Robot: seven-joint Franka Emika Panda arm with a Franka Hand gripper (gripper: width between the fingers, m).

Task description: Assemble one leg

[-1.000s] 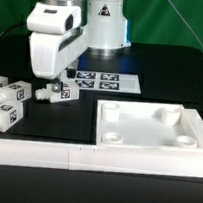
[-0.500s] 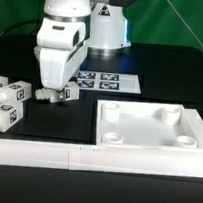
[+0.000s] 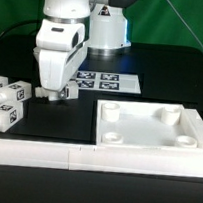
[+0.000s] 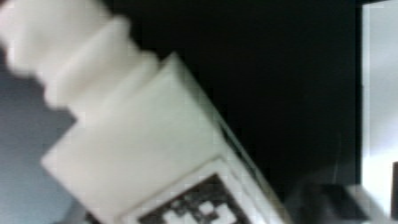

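My gripper [image 3: 52,95] is lowered to the table at the exterior view's left, over a small white leg [image 3: 62,90] with a black-and-white tag. In the wrist view this leg [image 4: 143,130] fills the picture, blurred, with its tag low down between the jaws of my gripper [image 4: 199,214]. A dark finger [image 4: 338,200] stands a little apart from the leg's edge, so the jaws look open around it. Three more legs [image 3: 10,91] lie together further to the exterior view's left.
The wide white panel [image 3: 150,146] with round corner sockets lies at the exterior view's right. The marker board [image 3: 103,82] lies behind the gripper. A long white bar [image 3: 84,158] runs along the front. The robot base [image 3: 106,30] stands at the back.
Since one second ago the wrist has turned and the gripper has come down over the leg. Over the last half second the gripper and the leg have moved slightly.
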